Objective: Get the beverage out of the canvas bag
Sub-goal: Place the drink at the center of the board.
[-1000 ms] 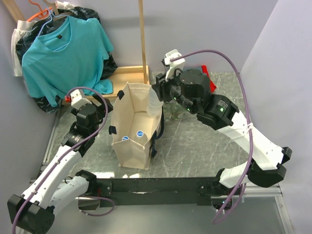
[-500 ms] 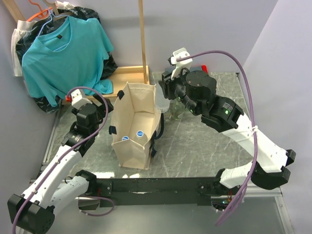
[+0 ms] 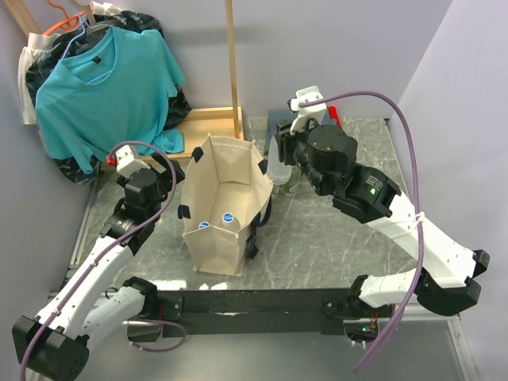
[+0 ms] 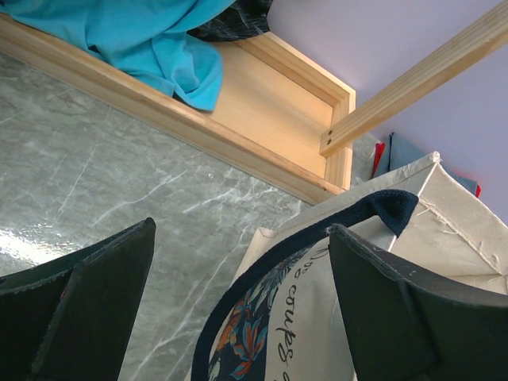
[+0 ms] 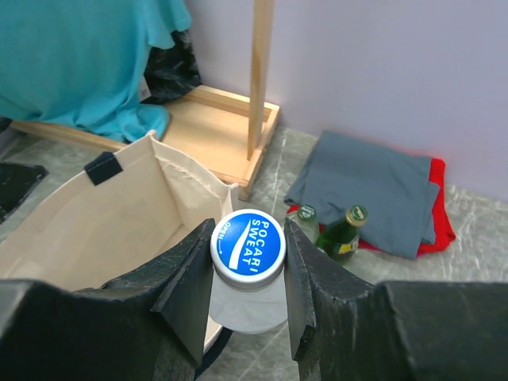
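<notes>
The right claw [image 5: 248, 234] is closing its two fingers on one blue-capped bottle [image 5: 248, 302], gripping it just under the cap and holding it upright just outside the bag's [image 3: 222, 190] far right corner. The bag is standing open on the left half of the worktop [image 3: 333, 238]. Two more capped bottles [image 3: 228, 217] are standing side by side inside it at the near end. The left claw [image 4: 242, 238] is hanging spread wide and gripping nothing, with one black strap [image 4: 317, 230] showing between its fingers. Two green bottles [image 5: 345, 232] are standing near the worktop's far edge, just beside one grey cloth [image 5: 373, 186] that is lying on one red cloth [image 5: 438, 214].
</notes>
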Available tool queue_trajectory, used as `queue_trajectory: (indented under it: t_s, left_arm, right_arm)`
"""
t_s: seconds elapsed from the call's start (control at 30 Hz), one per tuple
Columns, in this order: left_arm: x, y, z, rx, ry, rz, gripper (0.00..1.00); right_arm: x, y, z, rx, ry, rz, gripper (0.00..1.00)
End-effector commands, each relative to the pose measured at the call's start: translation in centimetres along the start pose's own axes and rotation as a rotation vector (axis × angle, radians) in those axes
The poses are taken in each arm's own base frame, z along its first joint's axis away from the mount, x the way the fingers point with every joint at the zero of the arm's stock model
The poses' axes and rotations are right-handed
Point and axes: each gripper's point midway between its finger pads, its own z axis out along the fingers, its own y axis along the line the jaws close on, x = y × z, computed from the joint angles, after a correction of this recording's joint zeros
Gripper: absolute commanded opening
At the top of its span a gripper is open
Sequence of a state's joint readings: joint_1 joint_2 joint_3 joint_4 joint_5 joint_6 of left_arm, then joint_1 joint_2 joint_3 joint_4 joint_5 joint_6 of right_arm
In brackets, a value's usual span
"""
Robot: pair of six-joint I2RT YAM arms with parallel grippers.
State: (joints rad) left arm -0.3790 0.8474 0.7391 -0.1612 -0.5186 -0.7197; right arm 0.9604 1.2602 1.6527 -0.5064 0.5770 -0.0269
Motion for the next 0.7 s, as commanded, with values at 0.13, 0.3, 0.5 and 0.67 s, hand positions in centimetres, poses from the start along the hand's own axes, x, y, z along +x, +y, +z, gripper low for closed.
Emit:
queue_trajectory:
  t_s: [0.13, 0.3, 0.5, 0.67]
  left_arm:
    - [-0.9, -1.5, 0.1, 0.053, -0.022, -0.04, 0.96]
    - [-1.0, -1.6, 0.1, 0.054, -0.026, -0.037, 0.96]
    - [-0.9, -1.6, 0.3, 0.05, -0.021, -0.033, 0.96]
    - [-0.8, -1.4, 0.2, 0.045, -0.021, -0.033, 0.96]
  right_arm:
    - [-3.5, -5.0, -1.3, 0.135, -0.149, 0.173, 0.0]
    - [-3.2, -5.9, -1.4, 0.151, -0.149, 0.184, 0.0]
    - [-3.0, -6.2, -1.3, 0.153, -0.152, 0.182, 0.0]
    - [-1.0, -6.4, -0.2, 0.171, -0.125, 0.19, 0.0]
